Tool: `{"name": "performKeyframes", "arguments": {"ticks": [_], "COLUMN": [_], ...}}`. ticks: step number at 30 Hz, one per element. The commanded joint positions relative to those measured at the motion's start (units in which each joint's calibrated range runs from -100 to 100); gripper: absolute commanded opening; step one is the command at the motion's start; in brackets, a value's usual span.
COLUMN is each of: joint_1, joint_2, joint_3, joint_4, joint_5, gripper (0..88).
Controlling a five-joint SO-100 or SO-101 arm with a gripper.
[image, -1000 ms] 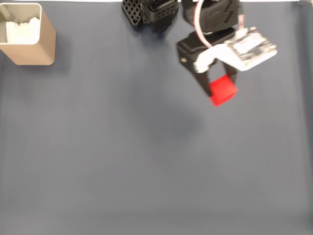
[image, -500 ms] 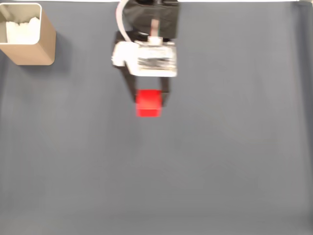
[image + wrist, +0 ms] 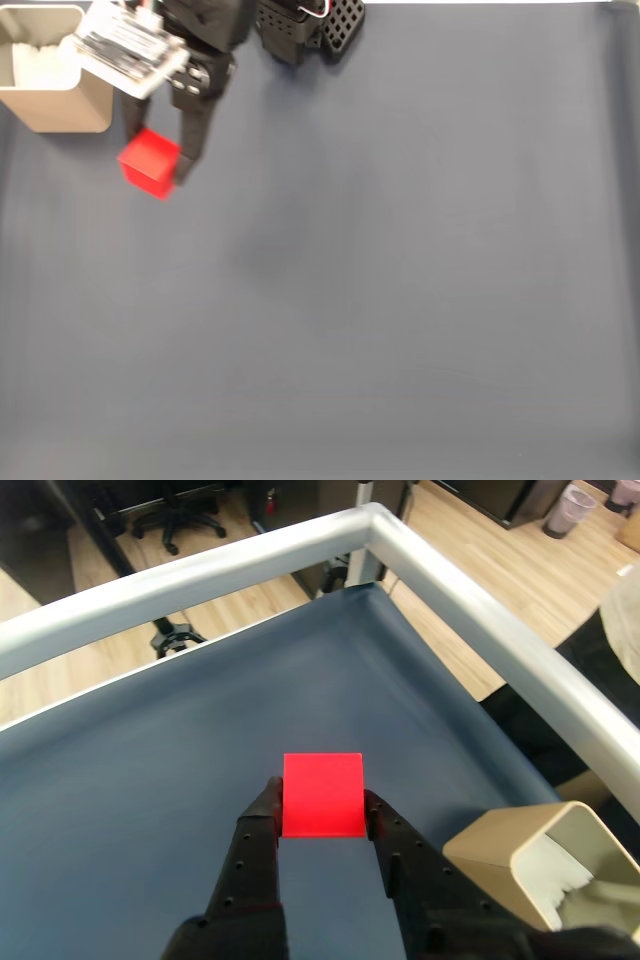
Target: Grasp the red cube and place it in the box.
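The small red cube [image 3: 150, 162] hangs above the dark blue mat, held between the black fingers of my gripper [image 3: 155, 165], which is shut on it. In the wrist view the red cube [image 3: 322, 794] sits squeezed between both fingertips of the gripper [image 3: 322, 815]. The tan box [image 3: 55, 70], open-topped with white material inside, stands at the top left of the fixed view, just left of the gripper. The wrist view has the box [image 3: 520, 855] at the lower right, close beside the right finger.
A silver metal rail [image 3: 300, 550] borders the mat [image 3: 380, 300] and meets in a corner ahead in the wrist view. The arm's black base [image 3: 300, 25] sits at the top edge of the fixed view. A wooden floor and chair legs lie beyond the rail.
The arm has swung left across the top of the mat with the red cube in its grip, from the right of centre to just beside the box.
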Motion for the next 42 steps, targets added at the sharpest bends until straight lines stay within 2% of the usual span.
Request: {"name": "performKeyframes", "arguments": {"ticks": [1, 22, 42], "joint_1": [5.54, 24.79, 33.88], "joint_2": [-2.01, 5.70, 15.32], "joint_3": [-2.10, -3.11, -5.66], "joint_4": [0.26, -3.92, -10.56], "joint_5": [0.00, -0.93, -0.93], "gripper": [0.0, 0.0, 0.0]}}
